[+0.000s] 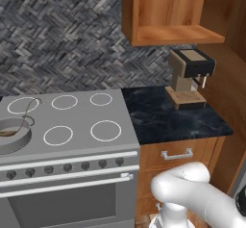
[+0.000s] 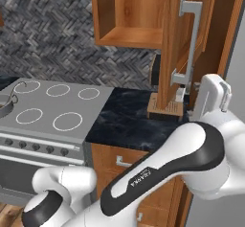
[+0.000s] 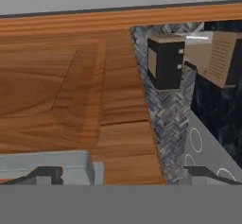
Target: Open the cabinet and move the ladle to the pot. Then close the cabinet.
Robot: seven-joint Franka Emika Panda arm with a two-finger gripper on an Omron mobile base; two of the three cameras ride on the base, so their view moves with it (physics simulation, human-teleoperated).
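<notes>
While the cabinet (image 2: 139, 15) stands open, its door (image 2: 178, 44) is swung out toward the robot, and the silver bar handle (image 2: 190, 44) is seen upright on the door's outer face in the right base view. Inside, a bare wooden shelf (image 1: 178, 33) is visible. From the hand view, the door's raised panel (image 3: 61, 86) is seen close up and rolled sideways, with the handle's grey bar (image 3: 45, 164) lying low in that view. The pincer (image 3: 120, 176) is spread wide, with one dark fingertip (image 3: 42, 175) in front of the bar and the other (image 3: 208, 175) past the door's edge; nothing is clamped between them, and whether the bar is touched cannot be told.

On the stove (image 1: 67, 126), the pot (image 1: 12, 133) is seated over the near left burner, partly cut off by the picture's edge. The ladle (image 1: 26, 111) is found at the pot, its thin wire handle rising over the rim toward the far left burner ring; its bowl cannot be made out clearly. A coffee machine (image 1: 190, 78) is placed on the dark marble surface (image 1: 168, 119) right of the stove, below the cabinet.
</notes>
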